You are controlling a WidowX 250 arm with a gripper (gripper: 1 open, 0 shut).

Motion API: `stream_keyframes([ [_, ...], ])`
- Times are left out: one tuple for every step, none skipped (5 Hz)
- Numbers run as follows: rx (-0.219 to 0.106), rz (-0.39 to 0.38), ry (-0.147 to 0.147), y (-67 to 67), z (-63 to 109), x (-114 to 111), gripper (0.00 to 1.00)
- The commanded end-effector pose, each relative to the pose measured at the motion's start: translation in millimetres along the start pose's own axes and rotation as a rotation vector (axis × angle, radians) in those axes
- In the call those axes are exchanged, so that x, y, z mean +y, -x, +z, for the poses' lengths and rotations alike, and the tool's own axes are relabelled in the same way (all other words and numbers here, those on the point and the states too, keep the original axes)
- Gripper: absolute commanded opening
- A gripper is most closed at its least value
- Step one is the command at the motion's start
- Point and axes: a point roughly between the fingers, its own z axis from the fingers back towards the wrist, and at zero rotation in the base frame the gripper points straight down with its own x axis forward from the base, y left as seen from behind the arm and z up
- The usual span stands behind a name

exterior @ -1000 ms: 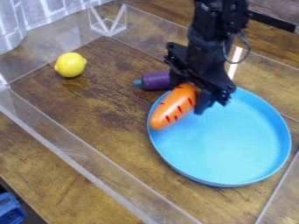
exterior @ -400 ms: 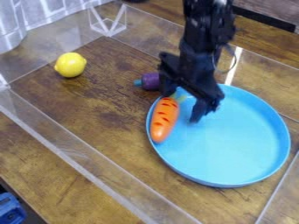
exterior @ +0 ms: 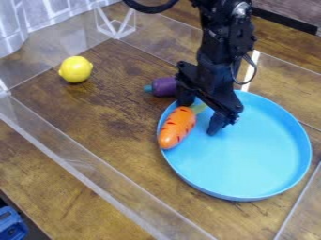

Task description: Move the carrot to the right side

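The orange carrot (exterior: 177, 128) lies on the left rim of the blue plate (exterior: 266, 155), its tip pointing toward the near-left. My gripper (exterior: 205, 110) hangs just above and to the right of the carrot's upper end. It points steeply down and its jaws are spread wide, with nothing between them. The black fingers (exterior: 227, 120) stand over the plate's left part. Whether the left finger touches the carrot cannot be told.
A purple eggplant (exterior: 160, 88) rests on the wooden table just behind the gripper, partly hidden by it. A yellow lemon (exterior: 75, 68) sits at the far left. Clear plastic walls (exterior: 75, 159) border the table at the front-left and back.
The jaws have opened and let go of the carrot, which dropped from a tilted hold to lie on the plate's left rim. The gripper has sunk slightly.
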Motion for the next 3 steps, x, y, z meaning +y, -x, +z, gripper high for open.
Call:
stream_keyframes([
  [-0.057, -0.045, 0.011, -16.0, 7.2, -7, 1.0],
  [-0.057, -0.077, 0.019, -20.5, -3.7, -2, 1.0],
  [-0.057, -0.109, 0.029, -24.3, -12.7, 3, 1.0],
])
